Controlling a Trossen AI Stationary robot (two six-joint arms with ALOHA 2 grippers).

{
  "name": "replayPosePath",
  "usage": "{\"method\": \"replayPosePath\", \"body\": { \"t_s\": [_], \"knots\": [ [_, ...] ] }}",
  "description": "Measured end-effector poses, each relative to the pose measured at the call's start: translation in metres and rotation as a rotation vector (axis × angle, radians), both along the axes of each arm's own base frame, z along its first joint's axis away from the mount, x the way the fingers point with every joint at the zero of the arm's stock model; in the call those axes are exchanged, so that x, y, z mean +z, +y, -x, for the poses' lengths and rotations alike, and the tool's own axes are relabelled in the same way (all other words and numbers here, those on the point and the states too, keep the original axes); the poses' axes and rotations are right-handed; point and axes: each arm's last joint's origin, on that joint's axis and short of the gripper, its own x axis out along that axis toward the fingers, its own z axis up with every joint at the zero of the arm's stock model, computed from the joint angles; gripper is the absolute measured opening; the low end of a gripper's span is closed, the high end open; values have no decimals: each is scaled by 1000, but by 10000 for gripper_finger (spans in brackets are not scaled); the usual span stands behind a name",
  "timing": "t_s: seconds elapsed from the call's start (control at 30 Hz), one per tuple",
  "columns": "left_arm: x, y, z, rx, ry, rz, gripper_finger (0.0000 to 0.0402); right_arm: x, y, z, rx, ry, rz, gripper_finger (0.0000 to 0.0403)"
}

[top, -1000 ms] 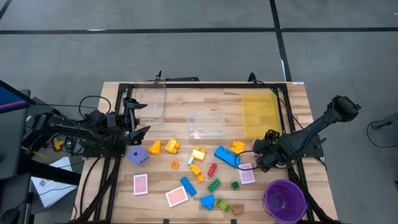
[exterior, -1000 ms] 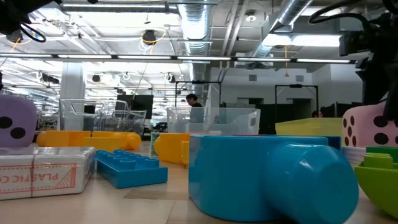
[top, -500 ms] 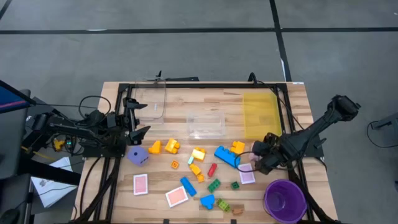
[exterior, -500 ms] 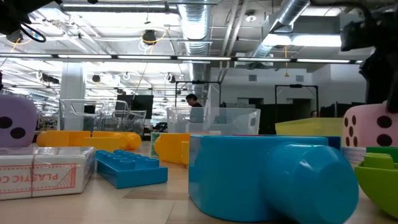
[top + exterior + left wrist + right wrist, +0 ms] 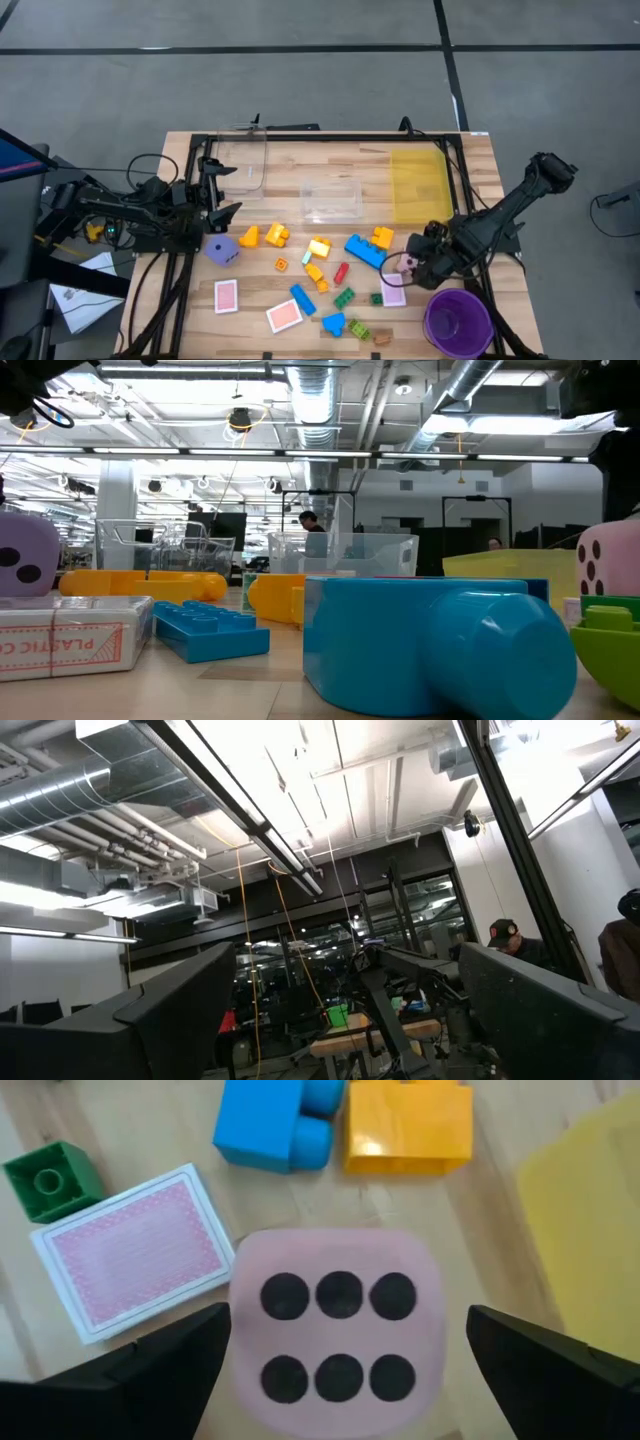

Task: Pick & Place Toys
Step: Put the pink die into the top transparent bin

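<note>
Beside the pink-backed card [image 5: 394,294], right end effector [image 5: 408,266] has advanced over pink die [image 5: 338,1333].

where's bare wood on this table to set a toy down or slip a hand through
Bare wood lies between the clear bin and the yellow bin, and along the front left edge beside the pink-backed card. It is crowded from the purple die across the bricks to the right gripper over the pink die.

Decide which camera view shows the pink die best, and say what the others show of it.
The right wrist view: the pink die fills it, six-dot face up, between the right hand's open fingers. The high view shows only a pink speck by that hand; the low view shows its edge at the picture's border. The left wrist view misses it.
</note>
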Motion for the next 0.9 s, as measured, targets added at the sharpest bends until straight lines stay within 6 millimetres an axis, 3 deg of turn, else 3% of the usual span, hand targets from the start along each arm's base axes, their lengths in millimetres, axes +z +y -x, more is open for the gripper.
{"method": "replayPosePath", "body": {
  "t_s": [0.9],
  "knots": [
    [-1,0,0,0,8,-1,378,-10,0,2,-4,38,-71,398]
  ]
}}
